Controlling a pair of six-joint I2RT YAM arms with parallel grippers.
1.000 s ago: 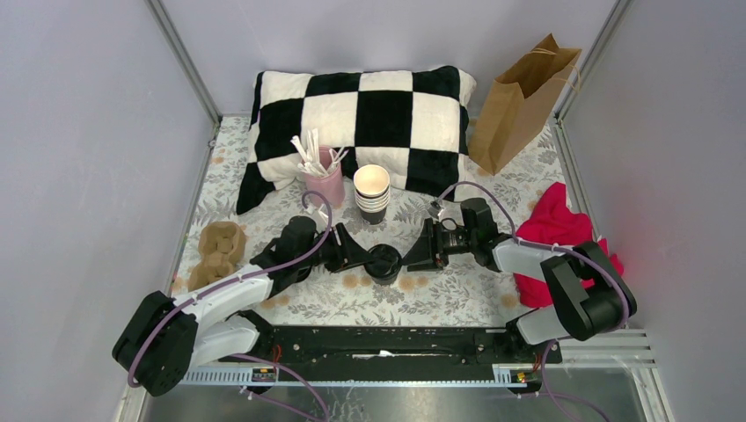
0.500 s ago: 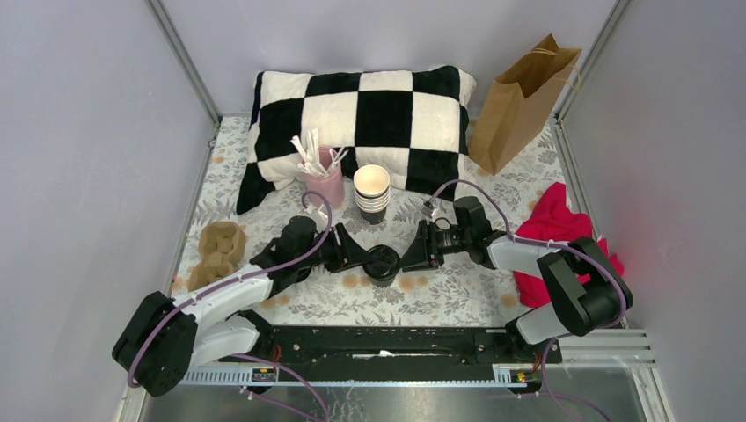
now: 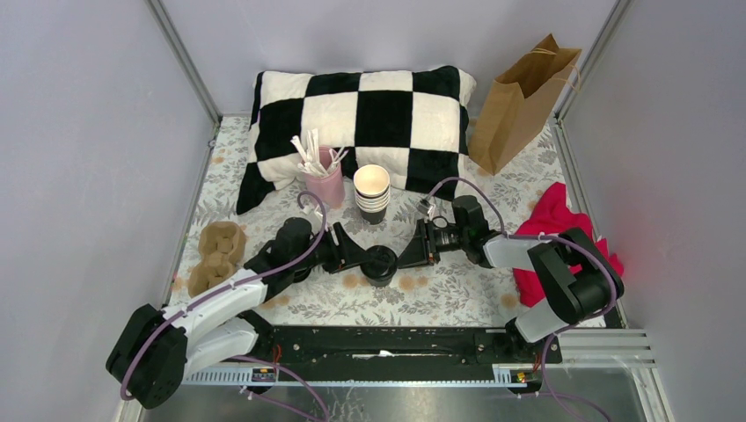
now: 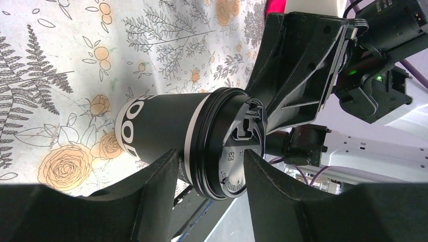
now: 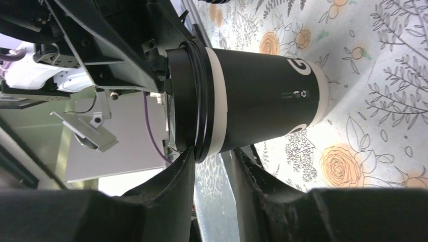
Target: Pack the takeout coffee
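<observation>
Black takeout coffee (image 3: 380,261), lidded, stands mid-frame; left gripper (image 4: 209,166) and right gripper (image 5: 214,161) both straddle its top edge. Clamped or not, cannot tell.

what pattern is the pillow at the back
The pillow has a black-and-white checkerboard pattern, which shows best in the top external view.
</observation>
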